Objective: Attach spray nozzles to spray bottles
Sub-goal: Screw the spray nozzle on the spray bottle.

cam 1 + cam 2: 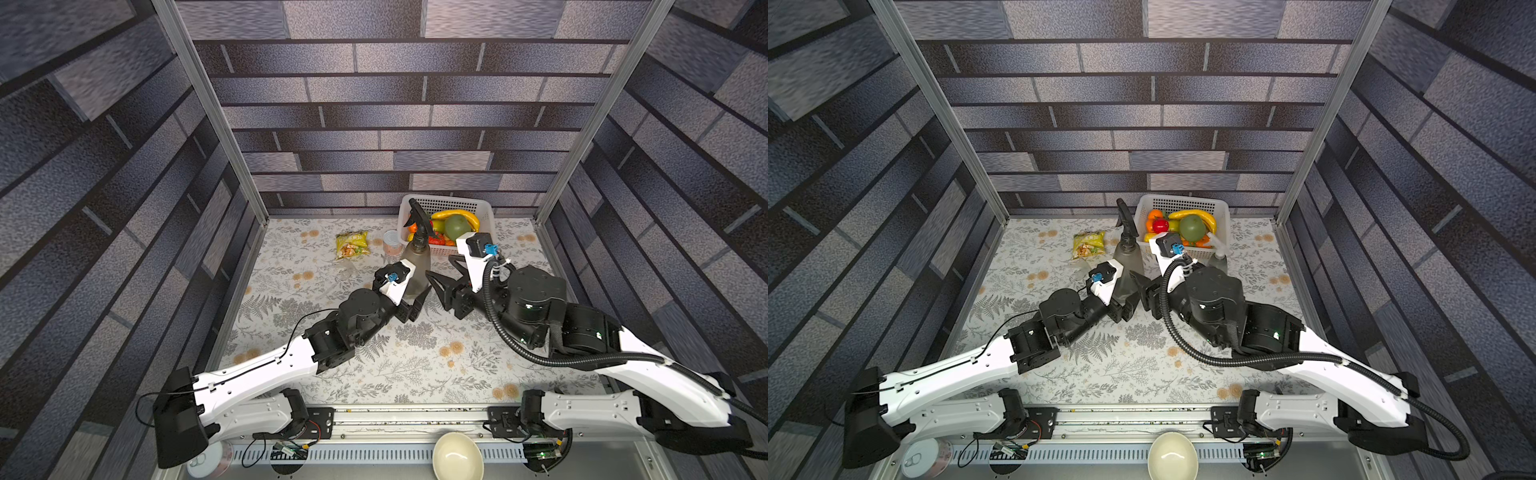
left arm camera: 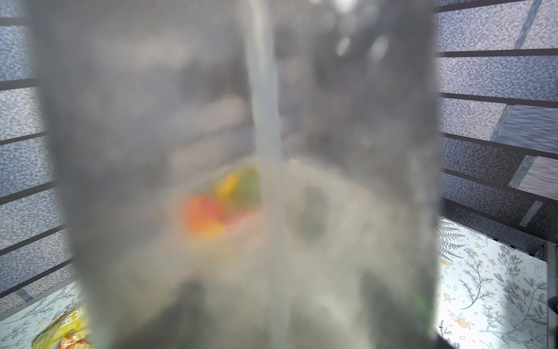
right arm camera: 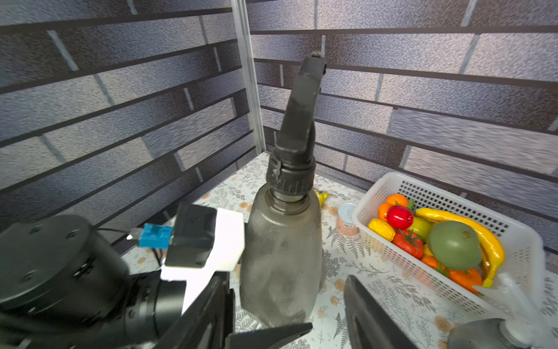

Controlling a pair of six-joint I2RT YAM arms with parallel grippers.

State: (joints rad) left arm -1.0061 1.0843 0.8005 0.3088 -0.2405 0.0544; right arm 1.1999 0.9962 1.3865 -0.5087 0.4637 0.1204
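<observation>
A smoky-grey spray bottle (image 1: 415, 270) is held upright above mid-table, with a black spray nozzle (image 1: 419, 219) sitting on its neck. My left gripper (image 1: 415, 293) is shut on the bottle's lower body. In the left wrist view the bottle (image 2: 151, 151) fills the picture, the dip tube (image 2: 265, 121) showing inside it. My right gripper (image 3: 285, 279) stands open just right of the bottle (image 3: 280, 256), its fingers apart and not touching it; the nozzle's collar (image 3: 290, 176) shows above. A second bottle (image 1: 1219, 262) with a clear-whitish nozzle (image 1: 1214, 244) stands in front of the basket.
A white basket (image 1: 487, 208) of plastic fruit stands at the back right. A yellow snack bag (image 1: 352, 245) and a small tin can (image 1: 390, 241) lie left of it. A cream bowl (image 1: 457, 457) and a canned tin (image 1: 928, 457) rest on the front rail.
</observation>
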